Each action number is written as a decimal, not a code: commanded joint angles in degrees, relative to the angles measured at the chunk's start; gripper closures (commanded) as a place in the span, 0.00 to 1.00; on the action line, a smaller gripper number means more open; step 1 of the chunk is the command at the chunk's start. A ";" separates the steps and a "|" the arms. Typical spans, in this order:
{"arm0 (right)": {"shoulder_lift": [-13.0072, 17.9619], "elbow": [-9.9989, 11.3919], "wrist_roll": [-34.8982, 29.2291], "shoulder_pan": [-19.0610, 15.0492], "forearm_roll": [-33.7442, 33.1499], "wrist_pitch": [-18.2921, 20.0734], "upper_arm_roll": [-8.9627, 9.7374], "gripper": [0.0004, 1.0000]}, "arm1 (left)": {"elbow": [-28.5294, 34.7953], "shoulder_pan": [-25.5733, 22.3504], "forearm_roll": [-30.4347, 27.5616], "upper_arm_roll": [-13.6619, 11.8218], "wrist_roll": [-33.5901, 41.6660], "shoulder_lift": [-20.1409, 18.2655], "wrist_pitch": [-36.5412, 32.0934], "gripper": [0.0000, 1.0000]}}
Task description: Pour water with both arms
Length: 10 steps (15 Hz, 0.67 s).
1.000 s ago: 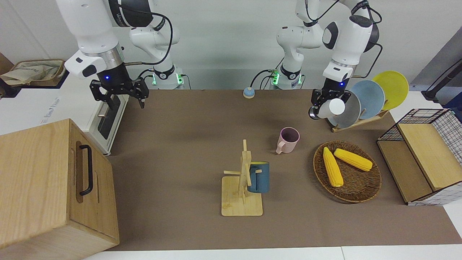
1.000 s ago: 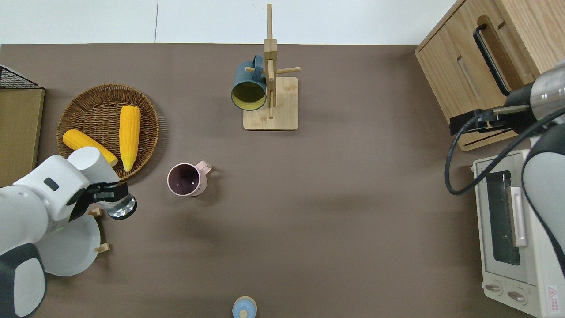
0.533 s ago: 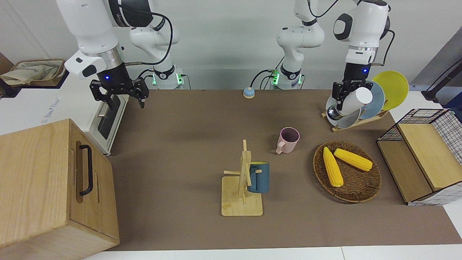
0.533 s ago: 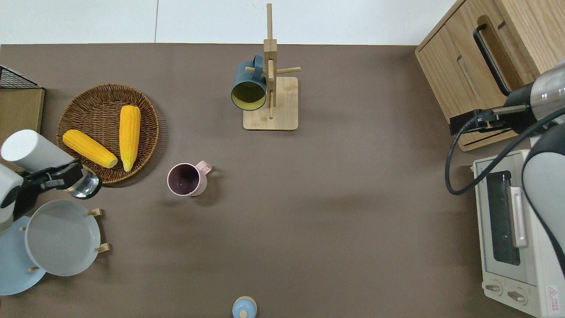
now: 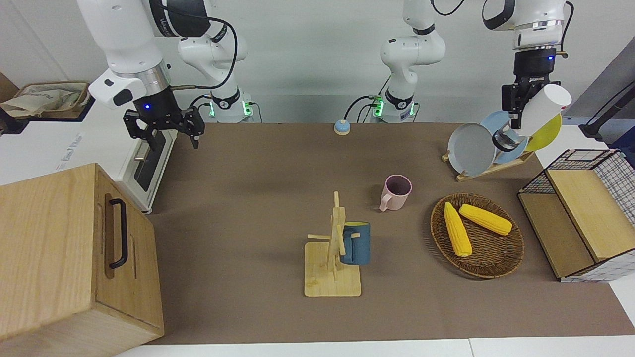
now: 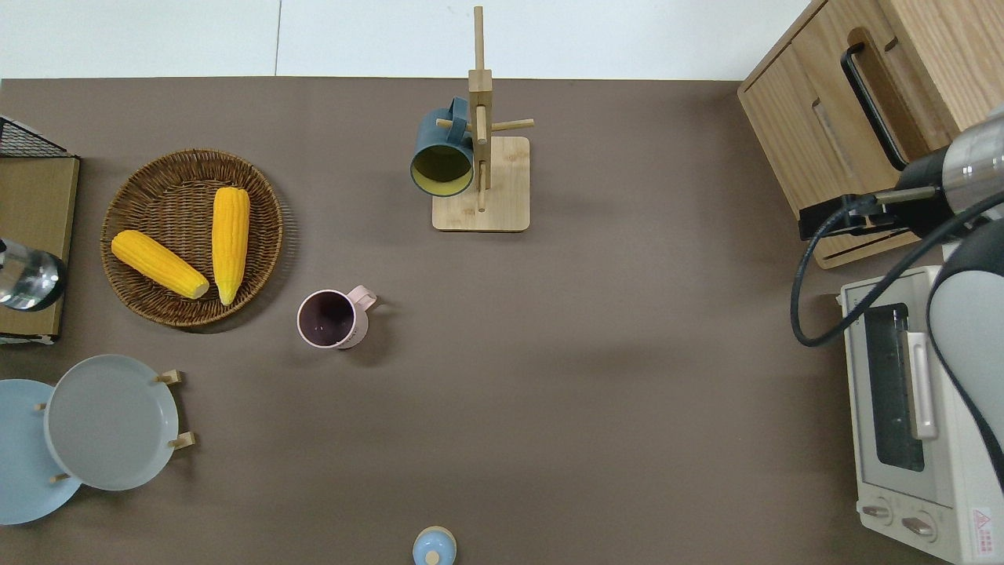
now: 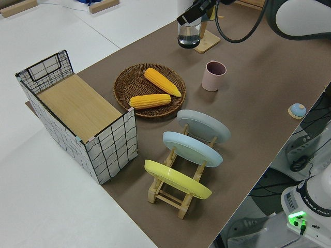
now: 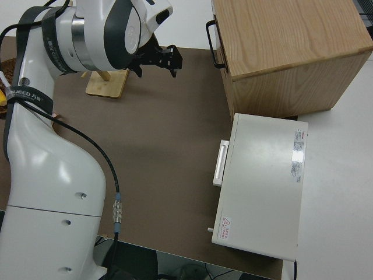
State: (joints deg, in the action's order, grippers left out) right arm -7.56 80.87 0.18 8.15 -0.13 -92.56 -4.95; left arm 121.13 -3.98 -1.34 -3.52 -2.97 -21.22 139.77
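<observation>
Front view: the left gripper (image 5: 513, 106) is raised at its own end of the table, clamped round a white bottle (image 5: 538, 111) that tilts with its silvery end down, showing in front of the plate rack (image 5: 488, 166). That rack holds three plates: grey, blue and yellow. The right gripper (image 5: 163, 130) is parked with its fingers spread wide. One pink mug (image 5: 396, 192) stands beside the wicker basket (image 5: 501, 263), toward the right arm's end; two corn cobs (image 5: 457, 229) lie in the basket. One blue mug (image 5: 355, 243) hangs on the wooden mug tree (image 5: 333, 267).

Overhead view: only the bottle's silvery end (image 6: 27, 278) shows at the picture's edge, over the wire crate's wooden shelf (image 6: 35, 227), beside the basket (image 6: 263, 235) and apart from it. The pink mug (image 6: 329, 318) is nearer the robots than the basket.

Left side view: the bottle's clear end (image 7: 189, 35) hangs under the gripper; what it is over cannot be told here. The wire crate (image 7: 77, 111) stands beside the basket.

Right side view: the right gripper (image 8: 157, 60) hangs open near one wooden cabinet (image 8: 285, 52) and one white oven (image 8: 265, 181).
</observation>
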 commanded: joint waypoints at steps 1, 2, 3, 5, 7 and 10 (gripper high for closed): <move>0.44 -0.01 0.87 -0.06 0.93 0.71 -0.15 0.01 | -8.62 -3.66 1.25 0.45 4.01 7.23 1.03 1.00; 0.44 -0.01 0.87 -0.06 0.93 0.71 -0.15 0.01 | -10.11 -4.36 1.16 0.36 5.85 8.81 1.03 1.00; 0.44 -0.01 0.87 -0.06 0.93 0.71 -0.06 0.01 | -12.13 -4.98 0.81 0.18 7.61 10.48 1.12 1.00; 0.44 -0.01 0.87 -0.06 0.93 0.71 -0.06 0.01 | -13.81 -6.47 -1.72 -0.25 10.86 13.47 1.64 1.00; 0.44 -0.01 0.87 -0.06 0.93 0.71 -0.06 0.01 | -16.88 -8.05 -6.54 -0.34 16.83 16.29 2.18 1.00; 0.44 -0.01 0.87 -0.06 0.93 0.71 -0.06 0.01 | -17.60 -10.25 -13.59 -0.52 25.79 18.49 2.26 1.00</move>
State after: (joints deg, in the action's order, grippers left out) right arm -7.56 80.87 0.18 8.15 -0.13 -92.56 -4.95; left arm 107.30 -11.95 -9.47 -4.24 14.75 -5.62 141.39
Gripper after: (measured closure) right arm 0.009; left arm 0.366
